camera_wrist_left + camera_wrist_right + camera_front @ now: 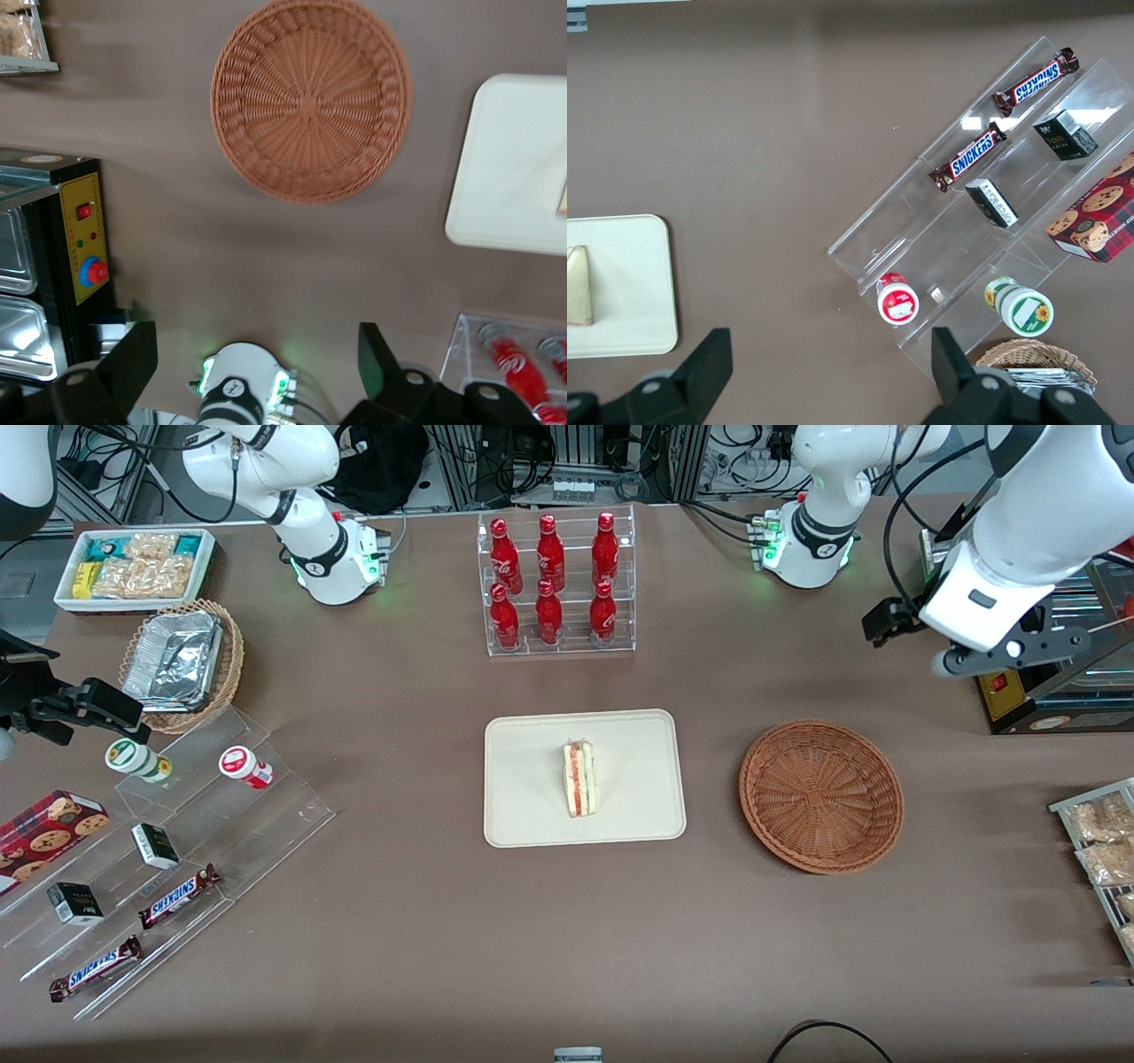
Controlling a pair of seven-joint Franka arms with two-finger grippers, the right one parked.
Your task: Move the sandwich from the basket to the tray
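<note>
The sandwich, a pale bread wedge with red and green layers on its edge, lies on the cream tray at the table's middle. A sliver of the sandwich shows on the tray in the left wrist view. The reddish-brown wicker basket sits beside the tray, toward the working arm's end, with nothing in it. My gripper hangs high above the table, farther from the front camera than the basket. It is open with nothing between its fingers.
A clear rack of red bottles stands farther from the front camera than the tray. A black appliance with a yellow panel and a rack of snack packets sit at the working arm's end. A stepped acrylic stand, a tan foil-tray basket and a white bin lie toward the parked arm's end.
</note>
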